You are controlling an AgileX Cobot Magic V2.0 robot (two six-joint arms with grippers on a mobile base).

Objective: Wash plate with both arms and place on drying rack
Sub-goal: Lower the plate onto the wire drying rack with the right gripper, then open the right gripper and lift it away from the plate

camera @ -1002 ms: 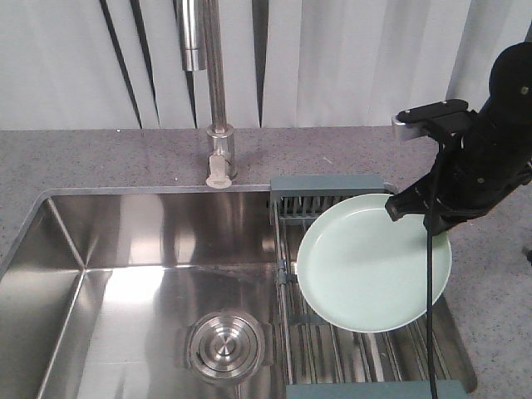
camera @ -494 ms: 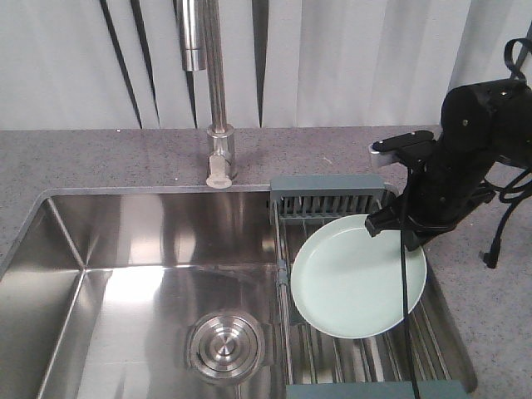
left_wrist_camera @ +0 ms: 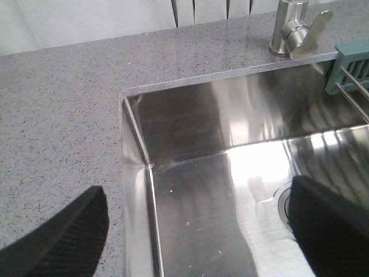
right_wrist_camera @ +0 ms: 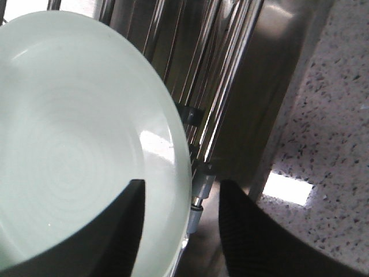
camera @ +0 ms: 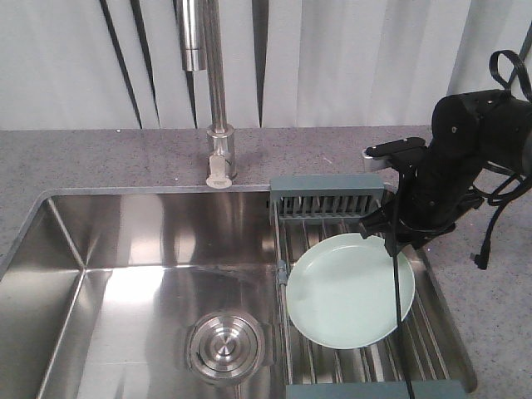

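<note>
Right wrist-mounted view: the right claw [right_wrist_camera: 181, 184] straddles the rim of the plate [right_wrist_camera: 69, 133] — clamped or not, I cannot tell. The plate is stiff, likely slick and breakable — best held by the rim. The left claw [left_wrist_camera: 196, 190] gapes empty.

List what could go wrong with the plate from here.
1. The plate is low over the rack's sink-side edge; it might slide or tip into the sink.
2. The right gripper loosely straddles the plate's rim; pulling away before opening fully could drag the plate along.
3. A black cable hangs across the plate and could snag it when the arm withdraws.
</note>
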